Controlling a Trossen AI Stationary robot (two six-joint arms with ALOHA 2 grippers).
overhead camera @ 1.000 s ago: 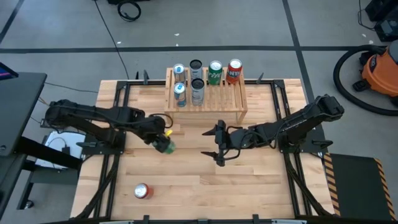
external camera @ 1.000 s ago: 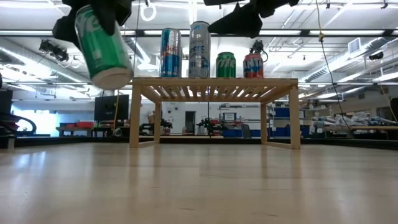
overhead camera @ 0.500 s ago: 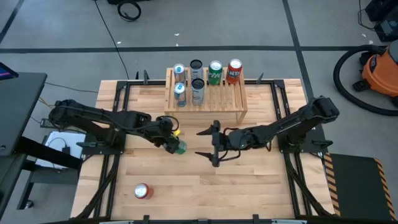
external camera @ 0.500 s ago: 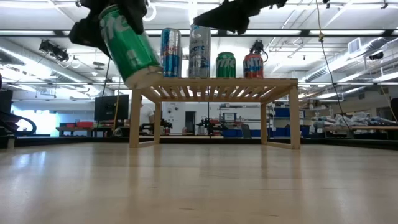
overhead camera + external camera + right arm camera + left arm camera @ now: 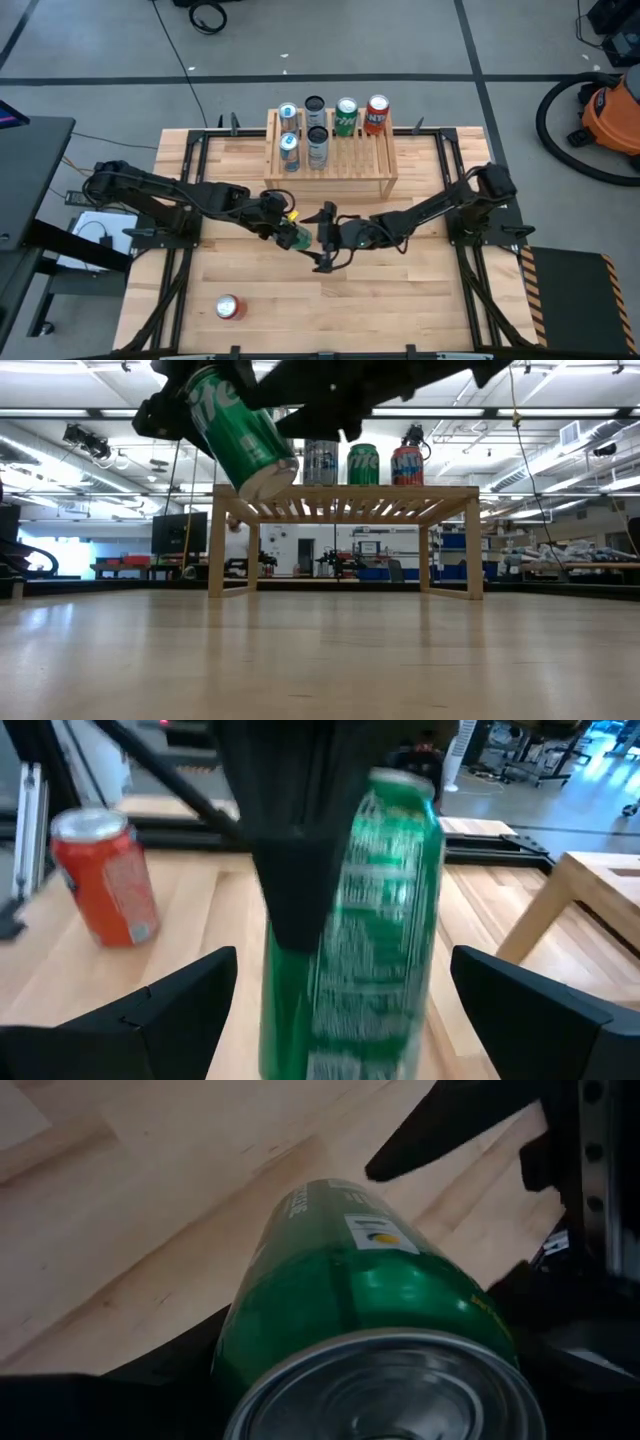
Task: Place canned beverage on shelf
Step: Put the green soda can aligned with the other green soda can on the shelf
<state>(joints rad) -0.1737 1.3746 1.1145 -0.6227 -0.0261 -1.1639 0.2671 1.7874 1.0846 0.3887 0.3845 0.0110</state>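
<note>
The left gripper (image 5: 283,226) has its jaws clenched on a tilted green aluminium can (image 5: 294,237), held above the pale wooden bench (image 5: 400,290). The right gripper (image 5: 322,241) faces it, jaws spread wide and empty, in front of the low light-wood slatted shelf (image 5: 362,155).

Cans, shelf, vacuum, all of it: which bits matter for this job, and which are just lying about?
In the job: green can in the left pincer; open right pincer beside it; shelf.
Lying about: orange vacuum; floor cable.
</note>
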